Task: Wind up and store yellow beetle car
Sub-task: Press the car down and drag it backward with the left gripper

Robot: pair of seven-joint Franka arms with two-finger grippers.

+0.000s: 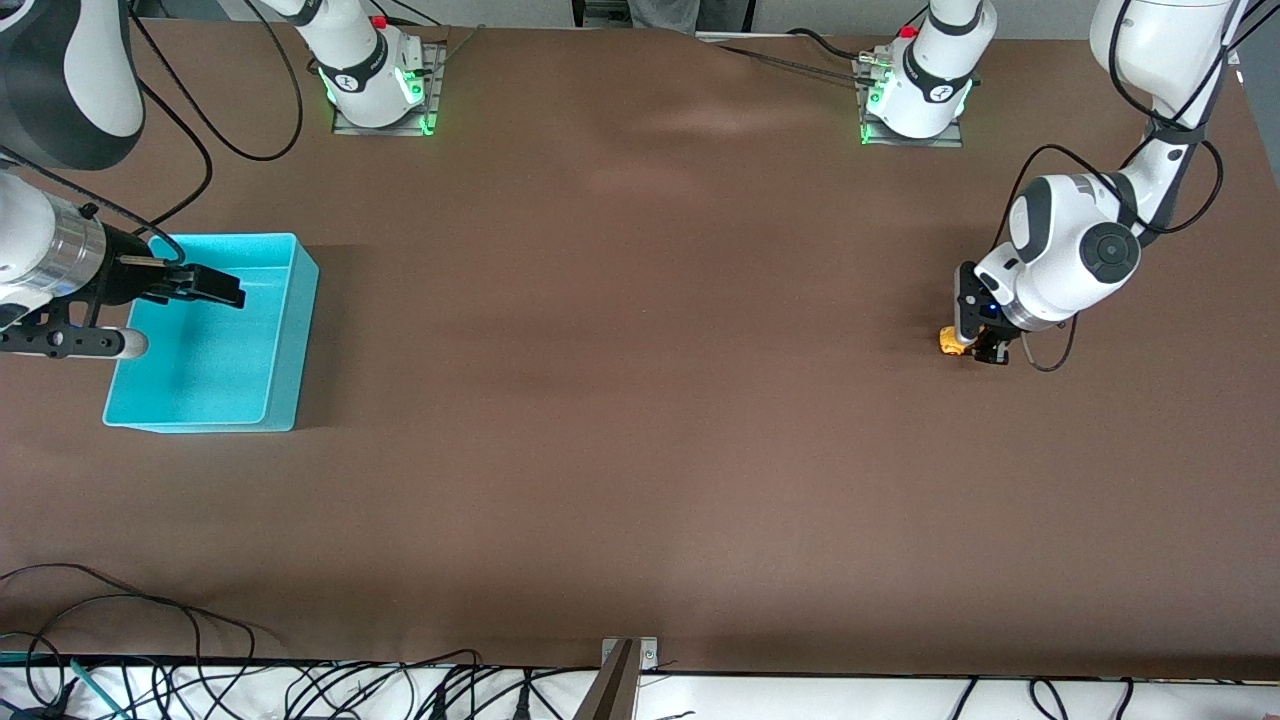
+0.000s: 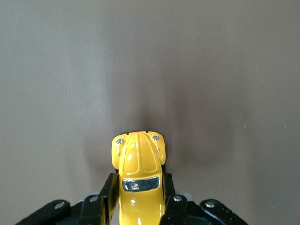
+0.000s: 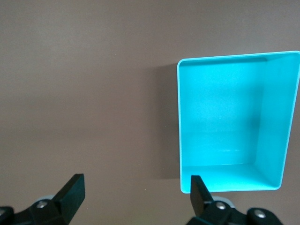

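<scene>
The yellow beetle car sits at the table near the left arm's end. My left gripper is shut on it, one finger on each side. In the left wrist view the yellow beetle car shows its rounded body and dark window between the black fingers, and my left gripper is low by the table. The turquoise bin stands at the right arm's end. My right gripper hangs open and empty over it. In the right wrist view the bin lies beside my right gripper.
The brown table stretches between the car and the bin. The arm bases stand at its edge farthest from the front camera. Loose cables and a bracket lie along the near edge.
</scene>
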